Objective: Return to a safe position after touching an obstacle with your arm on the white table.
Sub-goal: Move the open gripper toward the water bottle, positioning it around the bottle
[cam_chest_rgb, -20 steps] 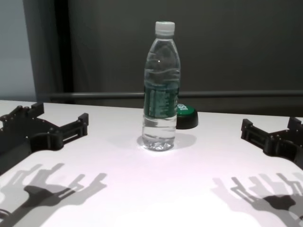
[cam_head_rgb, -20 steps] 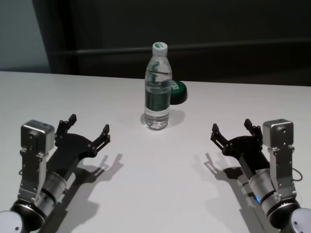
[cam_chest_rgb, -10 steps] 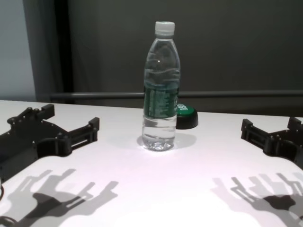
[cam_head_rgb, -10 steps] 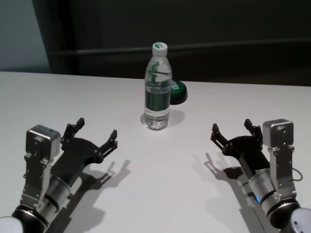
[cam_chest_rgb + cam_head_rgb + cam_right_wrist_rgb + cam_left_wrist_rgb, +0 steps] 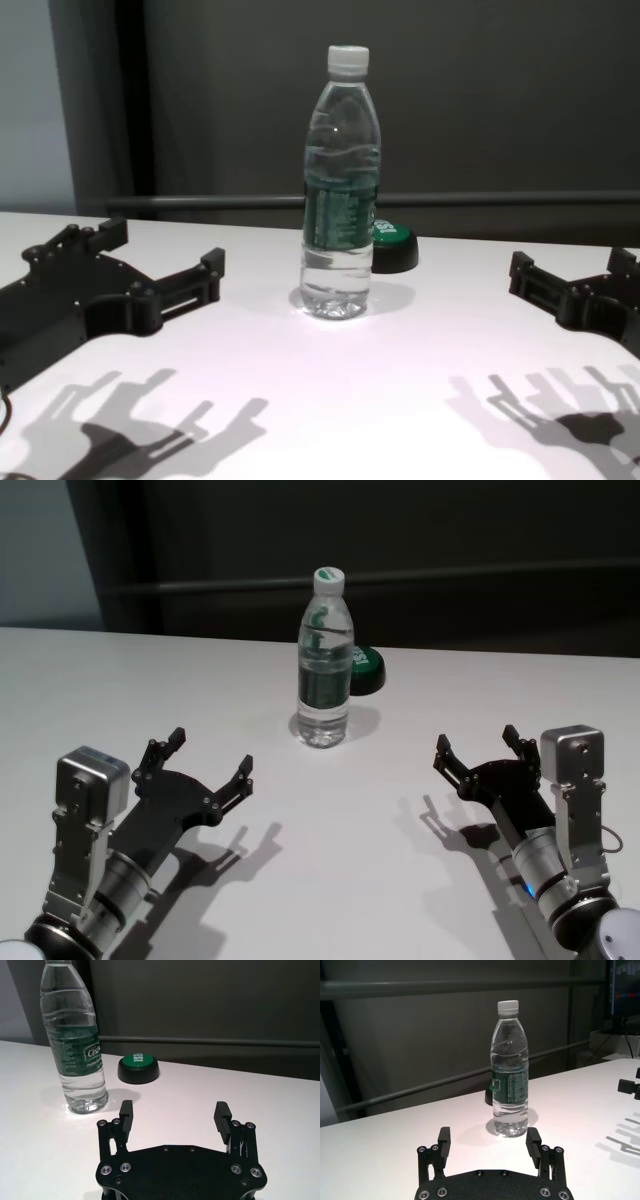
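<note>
The obstacle, a tall clear water bottle with a white cap and dark green label, stands upright on the white table. It also shows in the chest view, the left wrist view and the right wrist view. My left gripper is open and empty, above the table, to the near left of the bottle and apart from it; it also shows in the chest view and the left wrist view. My right gripper is open and empty at the near right; it also shows in the right wrist view.
A low black puck with a green top sits just behind and to the right of the bottle; it also shows in the chest view and the right wrist view. A dark wall with a rail runs behind the table's far edge.
My left gripper has moved slightly back and to the right, toward the bottle, still open. The bottle and my right arm have not moved.
</note>
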